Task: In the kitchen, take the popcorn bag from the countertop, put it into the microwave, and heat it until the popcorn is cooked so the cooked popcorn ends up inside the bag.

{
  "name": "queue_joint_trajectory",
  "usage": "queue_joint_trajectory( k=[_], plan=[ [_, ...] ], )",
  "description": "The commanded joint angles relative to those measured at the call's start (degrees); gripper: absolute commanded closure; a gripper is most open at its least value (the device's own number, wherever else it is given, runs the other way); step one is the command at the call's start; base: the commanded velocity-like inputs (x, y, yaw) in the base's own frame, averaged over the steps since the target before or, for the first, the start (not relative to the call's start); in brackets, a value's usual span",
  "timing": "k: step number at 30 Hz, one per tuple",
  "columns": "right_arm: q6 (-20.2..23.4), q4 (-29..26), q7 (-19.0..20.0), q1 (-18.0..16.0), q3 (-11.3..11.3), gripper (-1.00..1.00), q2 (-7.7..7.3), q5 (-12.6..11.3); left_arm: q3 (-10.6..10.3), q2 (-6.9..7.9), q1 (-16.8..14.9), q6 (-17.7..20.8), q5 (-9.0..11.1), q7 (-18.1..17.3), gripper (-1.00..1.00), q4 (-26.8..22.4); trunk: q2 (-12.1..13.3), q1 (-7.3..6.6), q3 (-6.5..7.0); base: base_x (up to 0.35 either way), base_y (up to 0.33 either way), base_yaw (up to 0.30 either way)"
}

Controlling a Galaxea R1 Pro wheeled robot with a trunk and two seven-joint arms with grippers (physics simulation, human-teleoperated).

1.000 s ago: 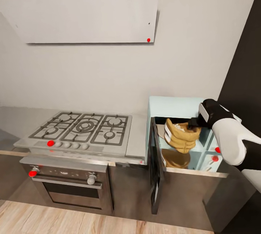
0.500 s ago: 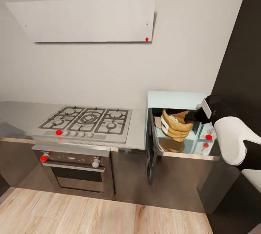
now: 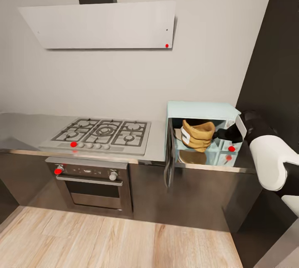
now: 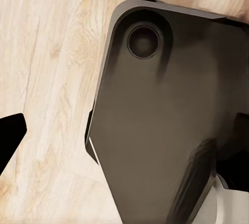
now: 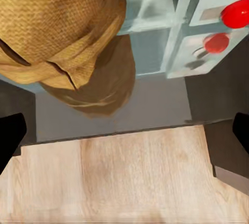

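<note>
The tan popcorn bag leans tilted inside the open cavity of the mint-blue microwave, and the glossy cavity floor mirrors it. The microwave door hangs swung out to the left. My right gripper is at the cavity mouth just right of the bag. In the right wrist view its black fingertips stand wide apart, open, with the bag beyond them and not between them. I cannot make out the popcorn. My left gripper hangs open over my dark base and the wood floor.
The microwave stands on the grey countertop, right of the gas hob and oven. A flat grey hood hangs above. A tall dark cabinet closes the right side. Wood floor lies in front.
The head camera has pulled back and risen, so the whole kitchen looks smaller. The bag has gone deeper into the microwave, and my right gripper now sits beside it rather than on its rim.
</note>
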Motion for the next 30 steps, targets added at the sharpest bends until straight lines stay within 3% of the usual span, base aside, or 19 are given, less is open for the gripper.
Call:
queue_joint_trajectory(
  k=[1, 4, 7, 8, 9, 10, 13, 16, 18, 21, 23, 30],
  plan=[
    [0.18, 1.4, 0.37, -0.04, -0.33, -1.0, 0.1, 0.82, 0.04, -0.02, -0.01, -0.14, 0.53, 0.04, -1.0, -0.02, -0.05, 0.01, -0.07, -0.003, 0.0, 0.0],
    [0.18, 6.0, 0.6, 0.75, -0.22, -1.0, 0.85, 2.15, -0.03, -0.01, -0.01, -0.13, 0.53, 0.04, -1.0, -0.02, -0.05, 0.01, -0.07, -0.001, 0.0, 0.0],
    [-1.31, 6.8, 1.1, 4.41, -0.24, -1.0, 1.04, 2.26, -0.04, -0.01, -0.01, -0.12, 0.53, 0.04, -1.0, -0.02, -0.05, 0.01, -0.07, 0.0, 0.0, 0.0],
    [-4.17, 6.9, 1.18, 5.48, -0.26, -1.0, 1.14, 2.18, -0.04, -0.01, -0.01, -0.12, 0.53, 0.04, -1.0, -0.02, -0.05, 0.01, -0.07, 0.0, 0.0, 0.0],
    [-9.32, 7.0, 1.04, 6.97, -0.29, -1.0, 2.2, 2.06, -0.04, -0.01, -0.01, -0.11, 0.53, 0.04, -1.0, -0.02, -0.05, 0.01, -0.07, 0.0, 0.0, 0.0],
    [-15.74, 7.02, 0.82, 9.08, -0.34, -1.0, 4.41, 2.07, -0.04, -0.01, -0.01, -0.11, 0.53, 0.04, -1.0, -0.02, -0.05, 0.01, -0.07, 0.0, 0.0, 0.0],
    [-25.9, 6.97, 1.16, 12.48, -0.36, -1.0, 6.71, 1.94, -0.04, -0.01, -0.01, -0.11, 0.53, 0.04, -1.0, -0.02, -0.05, 0.01, -0.07, 0.0, 0.0, 0.0],
    [-34.47, 6.87, 4.28, 13.38, -0.58, -1.0, 7.12, 1.15, -0.04, -0.01, -0.01, -0.11, 0.53, 0.04, -1.0, -0.02, -0.05, 0.01, -0.07, 0.0, 0.0, 0.0],
    [-43.76, 6.86, 7.73, 14.8, -0.69, -1.0, 6.99, -1.77, -0.09, -0.08, -0.01, -0.11, 0.53, 0.04, -1.0, -0.02, -0.05, 0.01, -0.07, 0.0, 0.0, 0.0],
    [-54.48, 6.48, 8.6, 19.4, -0.72, -1.0, 6.88, -5.28, -0.13, -0.1, -0.01, -0.11, 0.49, 0.01, -1.0, -0.04, -0.05, 0.01, -0.07, 0.0, 0.0, 0.0],
    [-62.31, 6.59, 8.02, 21.75, -0.72, -1.0, 7.09, -6.29, -0.13, -0.1, -0.01, -0.12, 0.45, -0.03, -1.0, -0.1, -0.05, 0.01, -0.07, 0.0, 0.0, 0.0],
    [-72.78, 6.96, 4.4, 23.09, -0.89, -1.0, 7.23, -6.66, -0.06, -0.16, -0.01, -0.12, 0.44, 0.04, -1.0, -0.2, -0.05, 0.01, -0.07, 0.004, 0.0, 0.0]
  ],
)
